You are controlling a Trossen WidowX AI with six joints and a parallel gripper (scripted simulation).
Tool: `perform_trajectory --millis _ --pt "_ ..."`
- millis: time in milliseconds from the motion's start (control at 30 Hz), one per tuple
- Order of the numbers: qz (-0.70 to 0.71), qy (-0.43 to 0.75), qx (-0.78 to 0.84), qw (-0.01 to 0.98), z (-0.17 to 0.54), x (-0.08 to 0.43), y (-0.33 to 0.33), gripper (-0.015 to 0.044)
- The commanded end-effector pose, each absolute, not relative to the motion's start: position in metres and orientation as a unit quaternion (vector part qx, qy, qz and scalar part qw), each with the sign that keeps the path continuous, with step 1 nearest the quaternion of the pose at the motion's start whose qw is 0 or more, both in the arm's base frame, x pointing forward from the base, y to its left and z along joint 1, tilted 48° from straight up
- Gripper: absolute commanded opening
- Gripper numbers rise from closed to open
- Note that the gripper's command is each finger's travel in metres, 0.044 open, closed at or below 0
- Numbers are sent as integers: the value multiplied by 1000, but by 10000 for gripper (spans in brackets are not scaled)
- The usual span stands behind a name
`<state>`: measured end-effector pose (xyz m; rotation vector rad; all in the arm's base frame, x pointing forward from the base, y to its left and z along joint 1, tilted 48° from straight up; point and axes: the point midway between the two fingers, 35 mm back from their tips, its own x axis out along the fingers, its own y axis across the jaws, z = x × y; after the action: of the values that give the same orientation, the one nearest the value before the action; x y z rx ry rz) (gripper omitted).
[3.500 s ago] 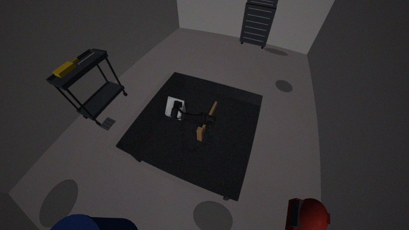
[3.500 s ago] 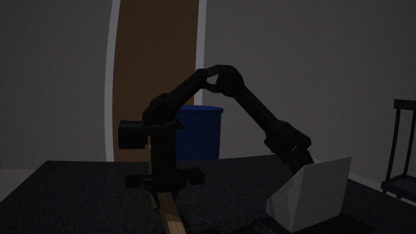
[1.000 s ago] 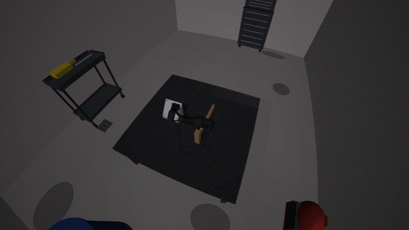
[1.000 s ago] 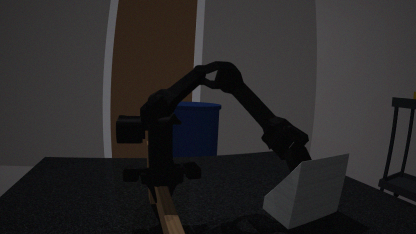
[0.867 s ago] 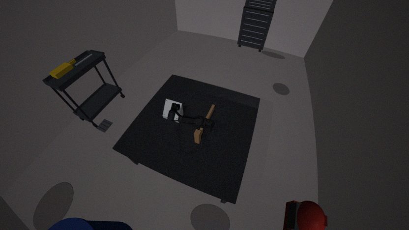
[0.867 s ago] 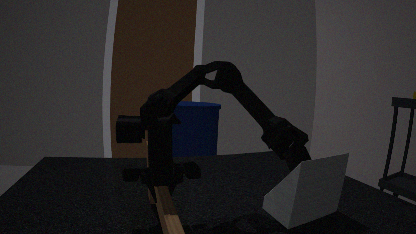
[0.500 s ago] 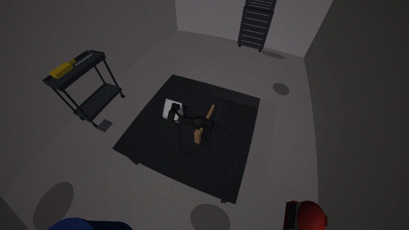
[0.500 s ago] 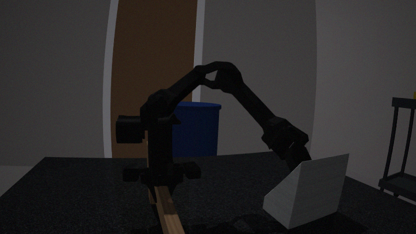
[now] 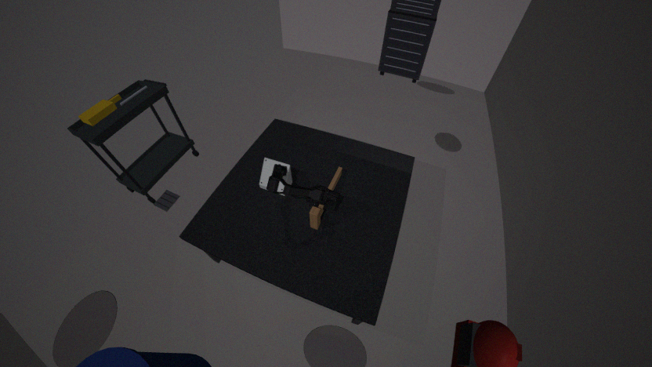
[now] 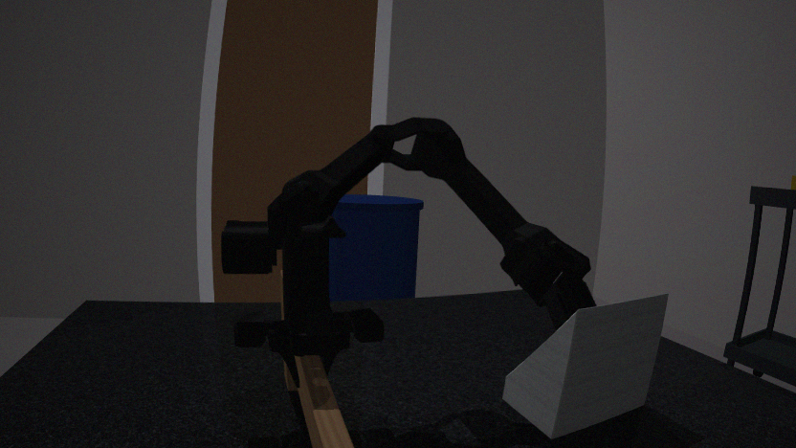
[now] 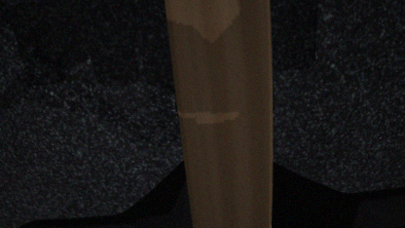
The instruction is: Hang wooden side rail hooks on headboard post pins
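Rail (image 9: 335, 178) (image 10: 329, 421) (image 11: 224, 146) was held between the jaws (image 9: 329, 197) (image 10: 312, 365), which were closed on its sides from above, partway along its length. In the top view it was seen stretched across the dark tabletop (image 9: 291, 269) (image 10: 139, 362) (image 11: 83, 146), one end reaching out beyond the jaws and the other brought near the post (image 9: 315, 217). Whether the hooks were seated on the pins could not be told, as that end was hidden or too small. Whether the far end was touching the tabletop could not be made out either. The arm (image 9: 301, 192) (image 10: 484, 194) was arched from its base beside a pale block (image 9: 263, 182) (image 10: 612, 362), with the jaws pointed down. In the wrist view the rail was shown running up the middle, patched with light and shadow. Behind the tabletop, a blue bin (image 10: 375, 250) was partly covered by the arm.
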<state>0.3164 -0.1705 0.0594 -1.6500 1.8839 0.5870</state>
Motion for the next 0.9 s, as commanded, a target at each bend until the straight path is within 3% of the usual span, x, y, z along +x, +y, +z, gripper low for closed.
perform_trajectory --millis 0,867 --pt "217 702 -618 281 62 317 -171 0" --pt "217 702 -618 281 59 317 -174 0"
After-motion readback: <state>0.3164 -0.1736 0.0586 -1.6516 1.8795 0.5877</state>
